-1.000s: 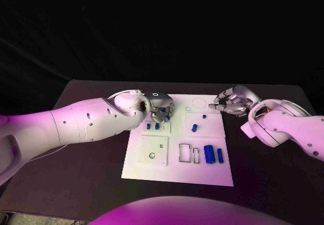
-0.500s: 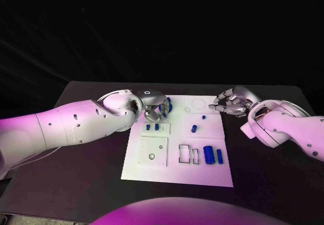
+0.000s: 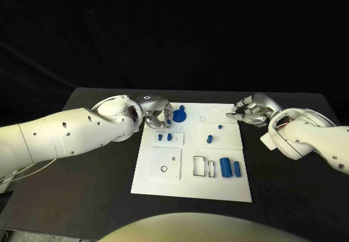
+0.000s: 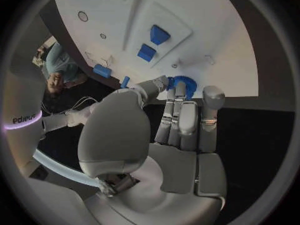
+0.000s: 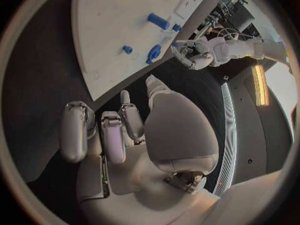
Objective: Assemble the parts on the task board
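The white task board [image 3: 190,182] lies mid-table. My left hand [image 3: 155,114] is at the board's far left corner, thumb and fingertips [image 4: 177,91] beside a blue gear [image 3: 179,116] [image 4: 185,84] that lies flat on the board. Two small blue pieces [image 3: 164,136] [image 4: 153,42] stand in a raised square panel near the hand. A blue peg [image 3: 209,137] stands in the panel to the right. Two blue cylinders [image 3: 230,165] lie toward the near right. My right hand [image 3: 248,112] [image 5: 119,135] hovers off the board's far right corner, fingers curled, holding nothing.
A square panel with a small hole [image 3: 166,162] and two empty rectangular frames [image 3: 204,166] sit on the board's near half. A round outline [image 3: 216,110] marks its far right corner. Black table [image 3: 87,176] surrounds the board. The right wrist view shows the board [image 5: 112,20] and left hand [image 5: 195,55].
My left hand has drawn back toward the board's far left corner, uncovering the blue gear at its fingertips. The right hand has stayed in place.
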Controlling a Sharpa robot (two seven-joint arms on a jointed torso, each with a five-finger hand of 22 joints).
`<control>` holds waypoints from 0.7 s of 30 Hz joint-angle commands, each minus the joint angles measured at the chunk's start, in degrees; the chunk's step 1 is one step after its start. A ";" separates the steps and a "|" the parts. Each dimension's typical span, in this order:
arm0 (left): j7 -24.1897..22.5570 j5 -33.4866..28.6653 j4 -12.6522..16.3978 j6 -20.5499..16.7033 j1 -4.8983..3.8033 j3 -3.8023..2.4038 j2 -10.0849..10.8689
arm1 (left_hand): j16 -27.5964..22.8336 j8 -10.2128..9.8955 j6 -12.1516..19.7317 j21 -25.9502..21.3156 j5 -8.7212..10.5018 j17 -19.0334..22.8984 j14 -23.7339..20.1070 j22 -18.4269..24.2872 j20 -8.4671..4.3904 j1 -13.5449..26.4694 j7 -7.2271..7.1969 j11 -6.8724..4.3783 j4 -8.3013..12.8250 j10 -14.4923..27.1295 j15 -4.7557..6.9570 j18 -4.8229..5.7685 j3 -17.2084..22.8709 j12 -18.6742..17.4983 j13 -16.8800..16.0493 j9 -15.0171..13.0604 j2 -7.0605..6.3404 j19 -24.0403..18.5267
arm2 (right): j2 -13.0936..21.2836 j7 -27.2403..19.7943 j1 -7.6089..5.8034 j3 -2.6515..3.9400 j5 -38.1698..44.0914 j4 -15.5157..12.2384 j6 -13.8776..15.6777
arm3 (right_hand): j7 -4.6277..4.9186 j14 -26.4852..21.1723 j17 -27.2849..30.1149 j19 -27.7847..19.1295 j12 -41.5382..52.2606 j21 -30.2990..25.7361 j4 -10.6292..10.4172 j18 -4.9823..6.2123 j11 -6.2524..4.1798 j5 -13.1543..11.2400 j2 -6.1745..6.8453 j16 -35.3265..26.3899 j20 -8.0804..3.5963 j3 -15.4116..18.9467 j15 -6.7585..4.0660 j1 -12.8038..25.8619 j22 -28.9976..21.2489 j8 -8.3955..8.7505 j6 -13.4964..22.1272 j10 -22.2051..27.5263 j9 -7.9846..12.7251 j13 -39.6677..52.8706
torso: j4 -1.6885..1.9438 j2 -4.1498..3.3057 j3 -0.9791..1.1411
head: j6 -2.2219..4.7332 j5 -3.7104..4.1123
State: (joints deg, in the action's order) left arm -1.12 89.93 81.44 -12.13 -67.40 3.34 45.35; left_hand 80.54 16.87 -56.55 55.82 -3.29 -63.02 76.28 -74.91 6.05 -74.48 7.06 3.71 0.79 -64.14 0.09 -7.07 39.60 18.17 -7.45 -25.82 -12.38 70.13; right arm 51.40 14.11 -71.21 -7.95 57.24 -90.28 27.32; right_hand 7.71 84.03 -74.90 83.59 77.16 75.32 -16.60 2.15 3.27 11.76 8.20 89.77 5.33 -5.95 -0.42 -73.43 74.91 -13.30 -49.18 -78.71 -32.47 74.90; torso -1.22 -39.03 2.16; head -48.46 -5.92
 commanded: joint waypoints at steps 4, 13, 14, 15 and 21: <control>-0.63 -2.14 -0.37 2.54 0.01 -0.06 0.50 | -0.25 -0.31 -0.15 -0.30 -0.01 0.18 -0.42 -6.01 0.19 -0.09 0.06 0.09 0.05 -0.40 -0.14 0.27 -0.14 -0.34 -0.03 0.03 -0.16 -0.25 | -0.06 -0.17 0.04 0.00 0.46 0.01 -0.16 | -0.06 5.82 -14.53 -0.25 0.13 -0.21 0.08 1.11 -0.12 0.10 -0.12 0.00 0.05 -0.27 -0.34 -0.31 8.58 -0.19 -0.24 0.16 -0.07 1.85 | -0.01 -0.06 -0.08 | 0.01 -0.20; -0.52 -2.26 -0.89 3.28 0.09 -0.06 -0.22 | -0.27 -0.38 -0.25 -0.31 0.05 0.23 -0.46 -6.01 0.21 -0.17 0.08 0.10 0.14 -0.57 -0.16 0.27 -0.18 -0.61 -0.06 0.02 -0.34 -0.30 | -0.20 -0.20 0.04 0.00 0.53 0.05 -0.08 | -0.06 5.80 -14.46 -0.29 0.19 -0.30 0.08 1.13 -0.13 0.09 -0.12 -0.02 0.05 -0.28 -0.35 -0.30 8.54 -0.20 -0.24 0.10 -0.08 1.91 | -0.08 -0.10 -0.01 | -0.20 -0.83; -0.50 -2.26 -0.97 3.38 0.18 -0.06 -0.30 | -0.26 -0.38 -0.25 -0.16 0.05 0.21 -0.45 -6.05 0.21 -0.17 0.08 0.11 0.14 -0.58 -0.16 0.30 -0.18 -0.62 -0.07 0.02 -0.34 -0.22 | -0.22 -0.20 0.04 0.00 0.55 0.05 -0.06 | -0.06 5.80 -14.46 -0.29 0.19 -0.30 0.08 1.13 -0.13 0.09 -0.12 -0.02 0.05 -0.28 -0.35 -0.30 8.54 -0.20 -0.24 0.10 -0.08 1.91 | -0.07 -0.10 0.00 | -0.21 -0.89; -0.48 -2.27 -1.02 3.47 0.29 -0.06 -0.36 | -0.26 -0.40 -0.25 -0.06 0.04 0.19 -0.44 -6.08 0.21 -0.19 0.10 0.11 0.14 -0.60 -0.15 0.32 -0.16 -0.65 -0.07 0.02 -0.32 -0.16 | -0.23 -0.19 0.04 0.00 0.58 0.05 -0.03 | -0.06 5.80 -14.46 -0.29 0.19 -0.30 0.08 1.13 -0.13 0.09 -0.12 -0.02 0.05 -0.28 -0.35 -0.30 8.54 -0.20 -0.24 0.10 -0.08 1.91 | -0.07 -0.07 0.02 | -0.26 -0.97; -0.41 -2.28 -1.25 3.90 0.73 -0.06 -0.55 | -0.26 -0.40 -0.25 -0.06 0.04 0.19 -0.44 -6.08 0.21 -0.19 0.10 0.11 0.14 -0.60 -0.15 0.32 -0.16 -0.65 -0.07 0.02 -0.32 -0.16 | -0.21 -0.14 0.04 0.00 0.66 0.05 0.03 | -0.06 5.80 -14.46 -0.29 0.19 -0.30 0.08 1.13 -0.13 0.09 -0.12 -0.02 0.05 -0.28 -0.35 -0.30 8.54 -0.20 -0.24 0.10 -0.08 1.91 | -0.12 -0.09 0.00 | -0.40 -0.92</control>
State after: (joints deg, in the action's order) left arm -1.16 88.08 80.15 -9.50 -66.71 3.32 44.96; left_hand 80.53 16.59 -56.54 55.82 -3.29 -62.83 76.06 -74.95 6.05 -74.48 7.05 3.89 0.79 -64.32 -0.13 -7.08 39.60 17.75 -7.45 -25.81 -12.38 70.13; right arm 51.23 14.11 -71.21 -7.95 57.31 -90.21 27.37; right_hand 7.71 84.03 -74.90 83.59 77.16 75.32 -16.60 2.15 3.27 11.76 8.16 89.77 5.33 -5.95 -0.42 -73.47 74.95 -13.29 -49.18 -78.71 -32.45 74.90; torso -1.32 -39.13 2.16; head -48.82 -6.86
